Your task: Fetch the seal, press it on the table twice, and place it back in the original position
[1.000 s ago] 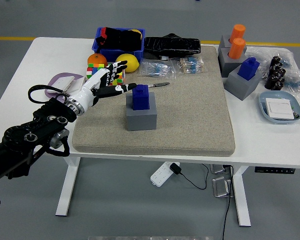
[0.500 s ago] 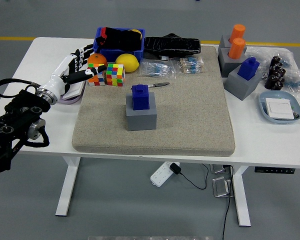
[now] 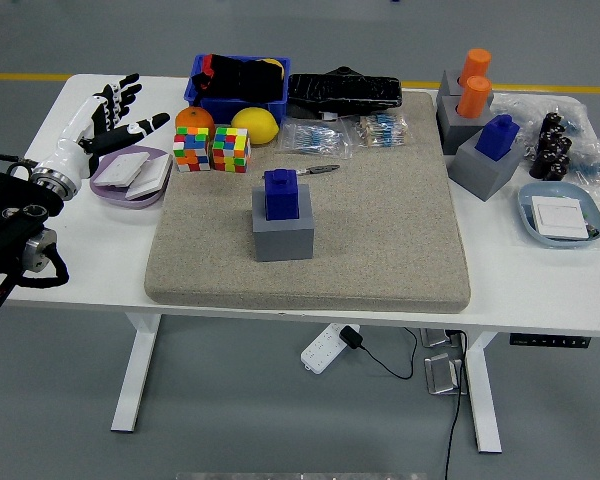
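My left hand [image 3: 105, 110] has pulled back to the table's [image 3: 500, 280] left edge, fingers spread and empty (nothing held); the blue seal [image 3: 281, 193] sits on its grey block [image 3: 283, 238], apparently returned.

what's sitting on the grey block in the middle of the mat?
A blue seal stands upright on the grey block, centred on the mat. Its stamping face is hidden against the block top. The left hand is open, off the mat at the table's left.
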Tool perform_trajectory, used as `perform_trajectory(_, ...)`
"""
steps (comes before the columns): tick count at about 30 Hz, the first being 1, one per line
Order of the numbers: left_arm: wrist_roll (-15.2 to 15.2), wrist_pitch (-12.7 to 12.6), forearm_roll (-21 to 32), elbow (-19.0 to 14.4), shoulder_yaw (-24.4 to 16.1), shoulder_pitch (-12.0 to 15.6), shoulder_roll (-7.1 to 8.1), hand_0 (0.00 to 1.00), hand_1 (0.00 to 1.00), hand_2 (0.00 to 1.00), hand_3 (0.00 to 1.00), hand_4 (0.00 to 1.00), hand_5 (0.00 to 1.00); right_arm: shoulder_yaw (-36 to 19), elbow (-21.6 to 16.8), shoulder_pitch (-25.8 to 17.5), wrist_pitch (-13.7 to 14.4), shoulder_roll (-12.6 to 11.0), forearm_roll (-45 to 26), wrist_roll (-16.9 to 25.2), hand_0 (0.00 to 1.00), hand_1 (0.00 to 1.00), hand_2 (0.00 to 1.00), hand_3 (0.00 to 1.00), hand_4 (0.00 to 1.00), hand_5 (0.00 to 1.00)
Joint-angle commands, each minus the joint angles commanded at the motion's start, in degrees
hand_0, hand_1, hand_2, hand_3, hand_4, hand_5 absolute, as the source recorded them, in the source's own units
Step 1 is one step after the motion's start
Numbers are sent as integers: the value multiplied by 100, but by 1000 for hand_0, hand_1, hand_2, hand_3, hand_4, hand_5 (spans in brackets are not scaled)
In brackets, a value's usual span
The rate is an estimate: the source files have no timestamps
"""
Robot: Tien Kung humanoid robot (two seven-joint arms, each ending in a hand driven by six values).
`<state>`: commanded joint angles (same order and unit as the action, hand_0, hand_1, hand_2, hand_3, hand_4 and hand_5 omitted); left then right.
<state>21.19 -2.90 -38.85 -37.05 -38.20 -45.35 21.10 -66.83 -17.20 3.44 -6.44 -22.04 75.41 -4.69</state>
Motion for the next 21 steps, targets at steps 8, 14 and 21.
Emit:
perform_trajectory(8, -18, 10, -34, 7, -107, 17, 37, 991, 974, 930, 929, 998, 364, 18, 8, -17, 8, -5, -2, -6, 782, 663, 670, 678, 818, 580)
perform_trajectory(14, -19, 13, -40, -2, -129, 17, 54, 986, 967, 927, 926, 998, 365, 41, -2, -5, 5, -13, -9, -7, 782, 663, 669, 675, 818, 582)
perform_trajectory(21, -28, 17, -38, -6, -97, 20, 63, 979, 957, 919, 923, 998, 362, 60, -1, -18, 6, -33, -23, -4, 781, 662, 669, 673, 817, 580)
